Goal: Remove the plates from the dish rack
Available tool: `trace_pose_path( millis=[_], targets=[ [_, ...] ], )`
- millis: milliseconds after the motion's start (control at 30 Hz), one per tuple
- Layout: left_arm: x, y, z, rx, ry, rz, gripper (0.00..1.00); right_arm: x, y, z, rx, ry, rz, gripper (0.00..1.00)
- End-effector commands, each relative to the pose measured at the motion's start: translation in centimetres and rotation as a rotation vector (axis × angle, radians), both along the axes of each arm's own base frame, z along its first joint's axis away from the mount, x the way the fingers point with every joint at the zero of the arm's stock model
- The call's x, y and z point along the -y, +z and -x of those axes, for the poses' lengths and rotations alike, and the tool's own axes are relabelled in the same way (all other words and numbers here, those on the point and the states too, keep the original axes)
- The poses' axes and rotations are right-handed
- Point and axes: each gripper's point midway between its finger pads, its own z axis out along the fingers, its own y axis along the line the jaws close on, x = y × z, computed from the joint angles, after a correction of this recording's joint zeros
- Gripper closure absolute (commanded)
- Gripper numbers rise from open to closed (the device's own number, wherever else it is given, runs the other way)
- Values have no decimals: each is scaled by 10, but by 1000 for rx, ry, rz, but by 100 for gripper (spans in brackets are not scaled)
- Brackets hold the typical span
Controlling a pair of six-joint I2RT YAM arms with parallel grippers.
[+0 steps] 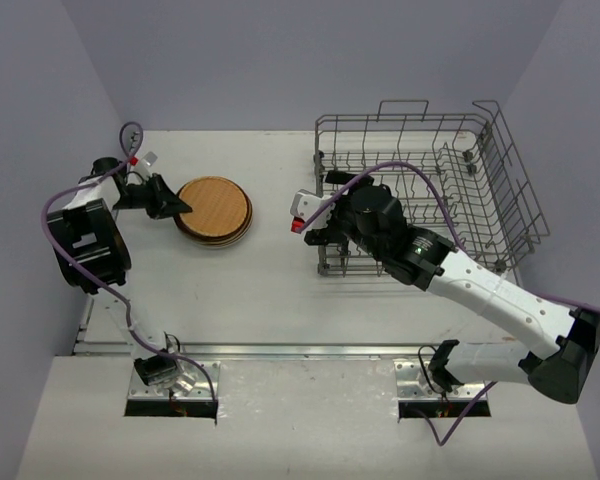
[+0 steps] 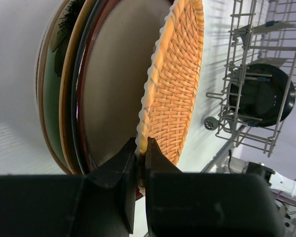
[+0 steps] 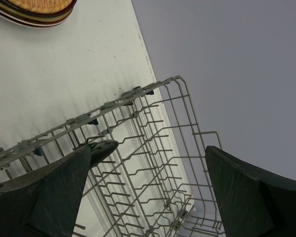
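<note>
Jaws clamped on woven plate [image 2: 177, 84] rim (left gripper [image 2: 141, 150]); right gripper [image 3: 147, 153] wide apart, over dish rack [image 3: 138, 95]

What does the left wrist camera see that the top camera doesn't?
Only the left wrist view shows the left gripper pinching the woven plate by its rim, the edges of the other plates stacked beneath, and a black plate standing in the dish rack. Only the top view shows the whole right arm reaching over the rack. Both show the woven plate, the stack and the dish rack.
</note>
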Motion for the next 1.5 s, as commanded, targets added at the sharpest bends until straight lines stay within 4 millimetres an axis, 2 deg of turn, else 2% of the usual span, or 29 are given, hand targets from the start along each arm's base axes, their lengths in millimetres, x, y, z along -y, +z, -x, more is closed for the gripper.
trace_pose_path(
  millis=[0, 300, 367, 467, 533, 600, 733, 867, 967, 1000, 1067, 1100, 1200, 1333, 1467],
  targets=[
    [-10, -17, -3, 30, 8, 34, 100, 0, 28, -2, 21, -18, -89, 1],
    [-29, -21, -4, 34, 44, 20, 100, 0, 28, -3, 18, -17, -87, 1],
    [-32, -18, -4, 42, 47, 7, 91, 0, 29, -4, 18, -19, -91, 1],
    [-38, -7, -6, 69, 57, -20, 62, -2, 29, -3, 6, -21, -102, 1],
    [-39, -2, -7, 77, 58, -26, 56, -2, 31, -3, 2, -24, -109, 1],
    [-46, 12, -12, 106, 63, -45, 48, -1, 34, -4, -7, -33, -119, 1],
    [-58, 39, -19, 149, 80, -80, 45, -1, 36, -6, -13, -48, -127, 1],
    [-85, 95, -30, 258, 146, -232, 45, 3, 41, -11, -41, -92, -177, 1],
    [-112, 141, -32, 359, 255, -446, 43, 13, 33, -18, -146, -166, -246, 1],
    [-120, 154, -31, 382, 294, -518, 42, 18, 27, -22, -209, -209, -296, 1],
    [-137, 183, -21, 433, 382, -668, 40, 36, -3, -32, -387, -306, -327, 1],
    [-142, 193, -15, 451, 410, -717, 39, 43, -5, -38, -446, -348, -367, 1],
    [-137, 207, 7, 492, 436, -793, 36, 69, -37, -48, -650, -506, -465, 3],
    [-117, 206, 29, 530, 374, -854, 35, 72, -74, -47, -834, -564, -532, 6],
    [-106, 200, 42, 535, 360, -885, 34, 61, -90, -44, -944, -552, -573, 8]
  ],
)
